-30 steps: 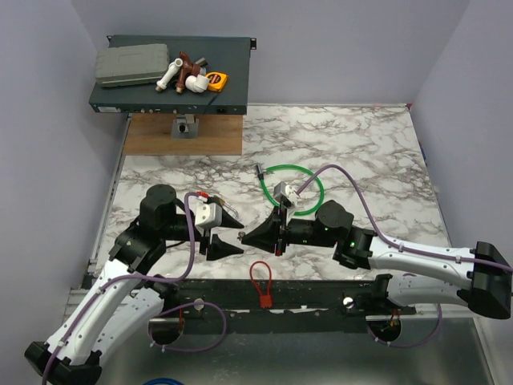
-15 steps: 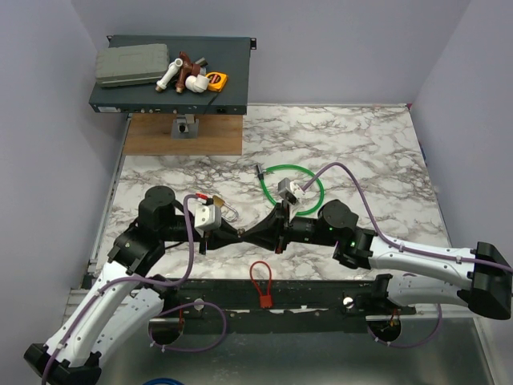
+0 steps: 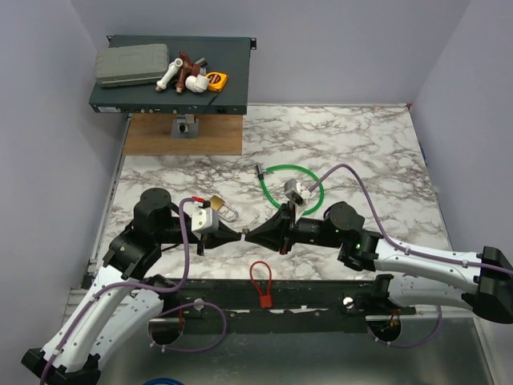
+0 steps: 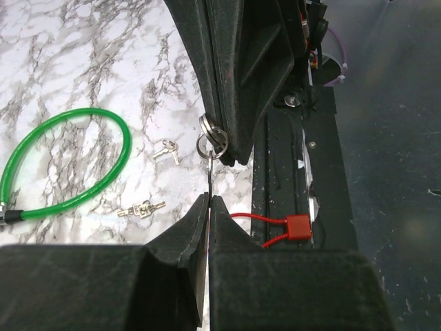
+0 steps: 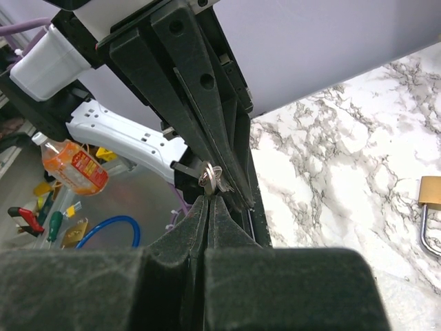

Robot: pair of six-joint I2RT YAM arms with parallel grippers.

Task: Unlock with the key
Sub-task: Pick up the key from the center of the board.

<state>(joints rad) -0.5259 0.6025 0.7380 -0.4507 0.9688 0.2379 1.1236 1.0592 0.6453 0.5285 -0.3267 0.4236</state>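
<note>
The key (image 4: 209,172) is a thin silvery blade with small rings (image 4: 211,136) at its head, held in the air between the two grippers, which meet tip to tip. My left gripper (image 4: 209,200) is shut on the blade end. My right gripper (image 5: 209,200) is shut on the ringed head (image 5: 210,176). In the top view the left gripper (image 3: 239,234) and right gripper (image 3: 250,237) touch noses over the near-middle table. The brass padlock (image 3: 222,207) lies just behind the left wrist, and its edge also shows in the right wrist view (image 5: 431,205).
A green cable loop (image 3: 292,188) lies behind the right wrist. Two small spare key bunches (image 4: 141,209) (image 4: 167,148) rest on the marble. A red seal tag (image 3: 260,285) sits on the black front rail. A wooden board (image 3: 184,135) and a dark shelf (image 3: 232,80) stand at the back left.
The left gripper's fingers, open a second ago, have closed on the key that the right gripper holds. Both arms have shifted slightly, and the padlock has come more fully into view behind the left wrist.
</note>
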